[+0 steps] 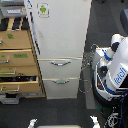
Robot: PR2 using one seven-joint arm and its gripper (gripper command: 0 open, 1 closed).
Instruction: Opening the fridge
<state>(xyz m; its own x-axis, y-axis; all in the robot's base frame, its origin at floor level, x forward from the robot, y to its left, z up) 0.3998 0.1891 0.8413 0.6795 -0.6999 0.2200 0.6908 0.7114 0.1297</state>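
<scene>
White fridge (pixel 60 40) stands shut before me, tan cabinet (pixel 17 62) beside it; I cannot find my gripper, so finger state is unknowable.

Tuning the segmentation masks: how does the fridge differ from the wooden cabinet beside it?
The fridge is white; the wooden cabinet is tan. The fridge has a tall upper door above two drawers; the cabinet is all drawers. The fridge carries a green-figure sticker; the cabinet has small green labels. Both look shut.

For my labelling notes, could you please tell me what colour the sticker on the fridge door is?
The sticker is white with a green figure, seen in the exterior view.
</scene>
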